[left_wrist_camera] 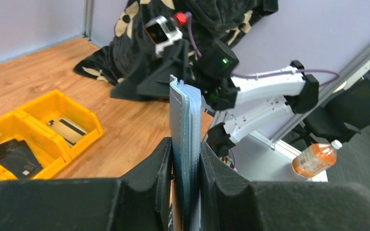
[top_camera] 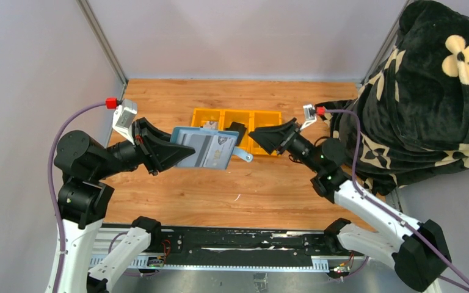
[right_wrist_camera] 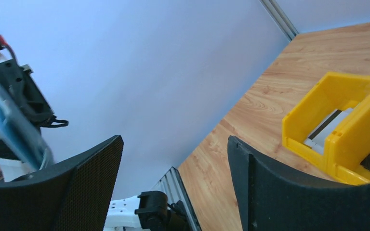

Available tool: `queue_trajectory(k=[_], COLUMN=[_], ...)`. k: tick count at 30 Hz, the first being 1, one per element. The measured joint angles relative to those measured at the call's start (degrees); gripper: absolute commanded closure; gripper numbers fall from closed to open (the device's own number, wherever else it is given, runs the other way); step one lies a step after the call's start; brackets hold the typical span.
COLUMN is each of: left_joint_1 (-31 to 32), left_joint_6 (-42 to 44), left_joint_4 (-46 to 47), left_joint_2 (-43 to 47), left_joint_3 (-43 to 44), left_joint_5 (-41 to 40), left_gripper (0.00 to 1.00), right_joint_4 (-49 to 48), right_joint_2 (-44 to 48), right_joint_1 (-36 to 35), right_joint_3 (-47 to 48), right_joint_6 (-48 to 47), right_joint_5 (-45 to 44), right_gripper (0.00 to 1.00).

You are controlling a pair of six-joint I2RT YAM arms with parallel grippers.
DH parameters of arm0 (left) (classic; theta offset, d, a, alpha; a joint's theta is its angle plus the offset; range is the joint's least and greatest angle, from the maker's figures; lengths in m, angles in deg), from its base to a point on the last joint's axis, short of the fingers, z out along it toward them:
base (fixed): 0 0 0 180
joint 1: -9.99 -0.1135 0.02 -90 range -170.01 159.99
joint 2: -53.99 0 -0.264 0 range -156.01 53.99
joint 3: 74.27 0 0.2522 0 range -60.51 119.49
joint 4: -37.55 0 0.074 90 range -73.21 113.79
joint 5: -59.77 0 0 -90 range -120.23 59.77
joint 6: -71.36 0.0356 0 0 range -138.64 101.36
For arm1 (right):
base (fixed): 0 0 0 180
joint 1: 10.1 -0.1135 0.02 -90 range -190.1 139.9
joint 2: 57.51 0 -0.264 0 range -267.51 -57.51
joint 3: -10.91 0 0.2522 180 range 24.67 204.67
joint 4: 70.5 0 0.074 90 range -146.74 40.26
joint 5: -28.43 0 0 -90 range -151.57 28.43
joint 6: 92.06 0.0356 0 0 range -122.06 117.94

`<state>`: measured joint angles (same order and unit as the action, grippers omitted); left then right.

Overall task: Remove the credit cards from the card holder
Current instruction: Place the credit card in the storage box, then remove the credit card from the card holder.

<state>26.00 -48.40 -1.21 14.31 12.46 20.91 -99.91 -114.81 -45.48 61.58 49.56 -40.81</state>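
Noted card holder (top_camera: 204, 148) pinched by one end in left pincer (top_camera: 174, 150), raised off surface (top_camera: 250, 189). Noted right pincer (top_camera: 254, 135) spread wide, just beside holder's free end, above yellow tray (top_camera: 204, 114).

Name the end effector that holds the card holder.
The left end effector, shut on the blue-grey card holder; the right end effector stands open and empty.

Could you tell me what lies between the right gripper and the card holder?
In the top view, the gap between the right gripper and the blue-grey folding card holder shows only a black pouch in the yellow plastic tray beneath.
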Motion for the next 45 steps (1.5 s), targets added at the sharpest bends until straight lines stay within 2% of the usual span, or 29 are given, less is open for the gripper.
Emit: queue_trajectory(k=[4,9,19,30,32,34,35,36,39,41,42,44,45], left_joint_1=[0.0,0.0,0.0,0.0,0.0,0.0,0.0,0.0,-0.02,0.0,0.0,0.0,0.0], left_joint_6=[-1.31,-3.76,-8.92,-11.41,-11.41,-11.43,-11.43,-11.41,-10.49,-8.61,-7.67,-4.7,-2.69], left_joint_4=[2.29,5.44,10.14,12.52,12.61,12.79,12.9,12.92,12.13,9.92,8.09,3.17,-0.61], left_joint_2=[-1.42,-2.14,-2.71,-2.73,-2.71,-2.71,-2.69,-2.69,-2.51,-2.32,-2.34,-2.75,-3.56], left_joint_3=[0.0,0.0,0.26,0.96,0.96,0.96,0.96,0.96,0.96,1.09,1.49,3.13,5.18], left_joint_5=[-2.25,-3.19,-3.93,-3.8,-3.8,-3.8,-3.8,-3.8,-3.98,-4.98,-5.57,-7.61,-8.83], left_gripper=[1.0,1.0,1.0,1.0,1.0,1.0,0.97,0.87,0.48,0.13,0.02,0.0,0.0], right_joint_4=[-6.29,-15.06,-20.06,-24.72,-25.73,-26.6,-26.77,-27.04,-26.05,-22.38,-18.91,-9.66,-0.5], right_joint_2=[5.22,7.37,-0.17,-8.48,-9.62,-10.86,-11.34,-11.93,-12.31,-11.8,-11.54,-11.21,-11.15], right_joint_1=[-0.02,-2.19,-12.61,-16.79,-17.29,-17.73,-17.77,-17.84,-17.81,-17.33,-16.98,-16.46,-16.22], right_joint_3=[-5.88,-5.7,-0.04,6.99,8.11,9.2,9.57,9.99,10.43,11.65,12.96,16.96,21.44], right_joint_6=[3.82,4.79,2.16,1.14,1.36,1.62,1.75,2.08,2.97,2.56,1.73,-1.18,-4.22], right_joint_5=[-0.09,2.8,5.35,7.3,7.39,7.56,7.52,7.52,7.63,8.98,10.34,13.07,14.71], right_gripper=[0.15,0.14,0.15,0.42,0.56,0.76,0.85,0.91,0.97,1.0,1.0,1.0,1.0])
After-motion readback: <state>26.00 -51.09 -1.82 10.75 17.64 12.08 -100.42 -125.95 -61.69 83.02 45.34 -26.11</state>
